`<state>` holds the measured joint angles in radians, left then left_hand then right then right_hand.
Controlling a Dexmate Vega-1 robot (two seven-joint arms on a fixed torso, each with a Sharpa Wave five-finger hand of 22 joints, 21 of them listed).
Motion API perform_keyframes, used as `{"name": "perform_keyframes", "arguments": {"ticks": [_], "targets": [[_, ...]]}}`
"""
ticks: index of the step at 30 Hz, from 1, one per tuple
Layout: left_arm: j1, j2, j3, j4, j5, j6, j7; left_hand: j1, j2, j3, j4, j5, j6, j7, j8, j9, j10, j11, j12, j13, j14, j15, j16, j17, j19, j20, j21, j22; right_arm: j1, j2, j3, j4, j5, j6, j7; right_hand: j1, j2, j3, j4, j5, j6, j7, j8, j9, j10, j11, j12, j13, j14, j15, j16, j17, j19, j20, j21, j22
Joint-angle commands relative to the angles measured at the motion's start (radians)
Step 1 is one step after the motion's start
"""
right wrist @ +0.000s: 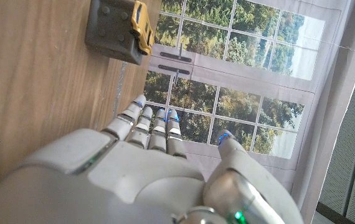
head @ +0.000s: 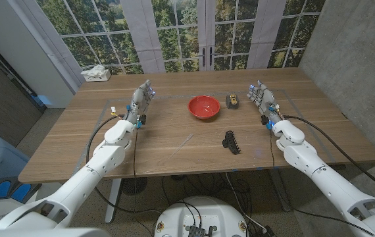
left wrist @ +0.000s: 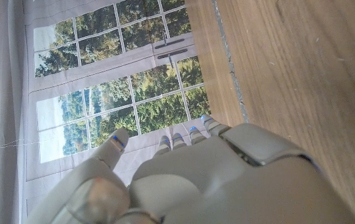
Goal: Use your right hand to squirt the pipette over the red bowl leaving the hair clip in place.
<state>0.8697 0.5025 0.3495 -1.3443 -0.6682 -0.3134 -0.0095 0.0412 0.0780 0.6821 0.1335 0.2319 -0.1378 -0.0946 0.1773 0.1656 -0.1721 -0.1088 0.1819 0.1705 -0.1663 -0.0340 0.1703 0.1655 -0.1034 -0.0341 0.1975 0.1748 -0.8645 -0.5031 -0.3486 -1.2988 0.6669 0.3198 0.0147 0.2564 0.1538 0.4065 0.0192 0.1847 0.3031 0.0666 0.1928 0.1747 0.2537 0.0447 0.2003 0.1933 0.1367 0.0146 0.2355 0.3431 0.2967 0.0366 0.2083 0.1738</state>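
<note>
The pipette [head: 181, 146] lay on the table [head: 62, 141], a thin clear stick set at a slant, near the front edge and about midway between the two arms. The black hair clip [head: 232, 141] lay just to its right, apart from it. Farther back, near the table's middle, sat the red bowl [head: 203, 106], and beside that, toward the right hand, stood a small dark block with a yellow part [head: 232, 100]; the right wrist view showed the same block [right wrist: 118, 25] standing on the wood beyond the fingertips.

The right hand [head: 261, 97] stood at the right side of the table, level with the bowl, fingers [right wrist: 146, 121] straight, slightly spread and holding nothing, well apart from the pipette. The left hand [head: 143, 97] was posed the same way on the left side, fingers [left wrist: 176, 142] extended and holding nothing. A white tissue box [head: 96, 73] sat at the far left corner, in front of the windows.
</note>
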Motion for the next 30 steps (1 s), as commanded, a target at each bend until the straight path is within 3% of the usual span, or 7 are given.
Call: {"name": "perform_keyframes", "arguments": {"ticks": [1, 11, 30], "targets": [[0.0, 0.008, -0.004, -0.001, -0.002, -0.006, -0.011, 0.005, 0.091, 0.003, -0.007, 0.004, 0.001, 0.002, 0.005, 0.003, -0.044, 0.0, 0.01, 0.004, -0.097, -0.093, 0.007, 0.002, 0.0, -0.101, 0.006, 0.002, -0.015, -0.013, -0.013, -0.052, -0.078, -0.006, -0.091, 0.032, 0.0, 0.012, -0.03, 0.001, 0.021, -0.001, 0.006, 0.005, 0.019, 0.001, 0.008, 0.002, 0.034, 0.01, 0.013, -0.002, 0.02, 0.033, 0.013, 0.004], [0.012, 0.011, -0.013, -0.002, -0.009, -0.021, -0.018, 0.009, 0.09, 0.002, -0.015, 0.004, 0.008, -0.001, 0.006, 0.003, -0.035, 0.0, 0.012, 0.004, -0.088, -0.093, 0.008, 0.001, 0.018, -0.09, 0.012, 0.002, -0.014, -0.031, -0.043, -0.109, -0.195, -0.034, -0.188, 0.069, 0.002, 0.03, -0.07, 0.009, 0.039, -0.008, 0.009, 0.005, 0.037, -0.001, 0.01, 0.002, 0.062, 0.004, 0.024, -0.005, 0.04, 0.05, 0.017, 0.006], [-0.007, -0.004, -0.015, 0.044, -0.032, -0.039, -0.061, 0.015, 0.084, 0.001, -0.029, 0.003, 0.02, -0.003, 0.007, 0.003, -0.021, 0.003, 0.014, 0.004, -0.069, -0.092, 0.01, 0.0, 0.04, -0.078, 0.017, 0.002, -0.026, -0.061, -0.082, -0.226, -0.389, -0.134, -0.344, 0.098, 0.005, 0.044, -0.104, 0.017, 0.072, -0.021, 0.015, 0.006, 0.066, -0.003, 0.016, 0.004, 0.102, -0.005, 0.042, -0.002, 0.066, 0.05, 0.023, 0.008]]}}
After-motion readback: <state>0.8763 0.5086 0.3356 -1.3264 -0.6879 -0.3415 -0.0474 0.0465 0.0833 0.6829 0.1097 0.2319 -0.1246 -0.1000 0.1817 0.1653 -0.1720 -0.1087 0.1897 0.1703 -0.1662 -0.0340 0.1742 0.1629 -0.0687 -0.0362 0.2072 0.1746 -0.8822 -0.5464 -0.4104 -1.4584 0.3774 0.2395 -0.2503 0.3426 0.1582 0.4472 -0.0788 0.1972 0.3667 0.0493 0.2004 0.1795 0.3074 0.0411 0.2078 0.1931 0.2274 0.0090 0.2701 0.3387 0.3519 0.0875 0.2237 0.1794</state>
